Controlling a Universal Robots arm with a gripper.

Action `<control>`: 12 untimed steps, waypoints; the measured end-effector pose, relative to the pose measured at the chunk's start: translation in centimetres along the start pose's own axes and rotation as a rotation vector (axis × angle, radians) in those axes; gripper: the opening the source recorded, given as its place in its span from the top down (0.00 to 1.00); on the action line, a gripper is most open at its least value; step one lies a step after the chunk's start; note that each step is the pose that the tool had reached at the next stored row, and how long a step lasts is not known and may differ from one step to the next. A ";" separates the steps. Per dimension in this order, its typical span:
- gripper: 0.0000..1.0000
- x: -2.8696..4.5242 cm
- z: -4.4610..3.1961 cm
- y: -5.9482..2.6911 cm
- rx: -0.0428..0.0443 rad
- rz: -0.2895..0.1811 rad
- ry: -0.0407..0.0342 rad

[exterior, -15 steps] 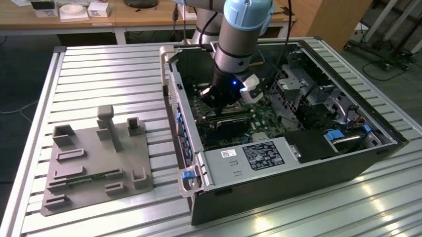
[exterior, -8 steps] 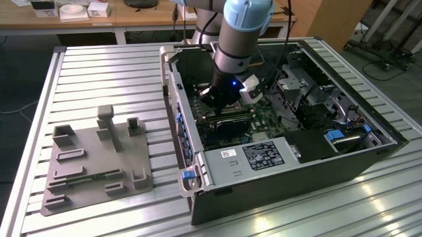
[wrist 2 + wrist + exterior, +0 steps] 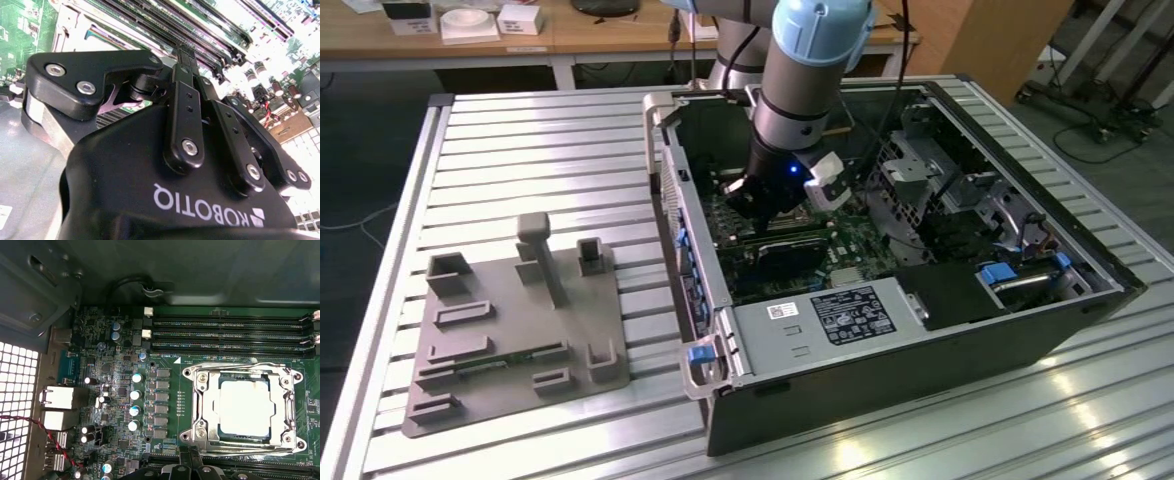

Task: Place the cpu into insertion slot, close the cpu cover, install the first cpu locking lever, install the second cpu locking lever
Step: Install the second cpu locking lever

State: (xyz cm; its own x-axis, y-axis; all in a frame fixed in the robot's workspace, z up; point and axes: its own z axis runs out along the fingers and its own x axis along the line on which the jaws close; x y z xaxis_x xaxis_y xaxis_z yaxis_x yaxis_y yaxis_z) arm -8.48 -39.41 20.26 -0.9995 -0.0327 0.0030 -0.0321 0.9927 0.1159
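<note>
1. cpu (image 3: 246, 407) — seated in insertion slot (image 3: 200, 412), mid-board below memory slots (image 3: 230, 332).
2. cpu cover (image 3: 287, 405) — down over chip; levers look latched, not certain.
3. gripper (image 3: 186, 52) — fingers pressed together, holding nothing, just above board.

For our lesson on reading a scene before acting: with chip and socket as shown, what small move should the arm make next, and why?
Probably ease the gripper toward the lever wire along the socket's edge. In the first wrist view the cpu sits in the insertion slot with the cpu cover flat over it; whether the levers are hooked is unclear.
</note>
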 end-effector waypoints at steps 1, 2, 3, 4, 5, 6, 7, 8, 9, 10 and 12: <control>0.90 0.00 0.01 0.00 -0.0001 0.000 0.0000; 0.90 0.00 0.02 0.01 -0.0005 0.000 0.0001; 0.90 0.00 0.03 0.01 -0.0012 0.000 0.0001; 0.90 0.01 0.05 0.02 -0.0017 0.000 0.0000; 0.90 0.01 0.06 0.03 -0.0023 0.000 -0.0001; 0.90 0.02 0.08 0.03 -0.0028 0.000 -0.0002; 0.90 0.03 0.10 0.04 -0.0032 0.000 -0.0002; 0.90 0.03 0.11 0.05 -0.0033 0.000 -0.0001; 0.90 0.02 0.13 0.06 -0.0034 0.000 -0.0002; 0.90 0.03 0.14 0.08 -0.0035 0.000 -0.0002; 0.90 0.03 0.16 0.13 -0.0033 0.000 -0.0001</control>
State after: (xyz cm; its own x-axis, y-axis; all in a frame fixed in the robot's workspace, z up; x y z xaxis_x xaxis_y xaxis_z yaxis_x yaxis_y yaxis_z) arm -8.52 -39.27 20.12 -0.9995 -0.0326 0.0028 -0.0321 0.9923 0.1192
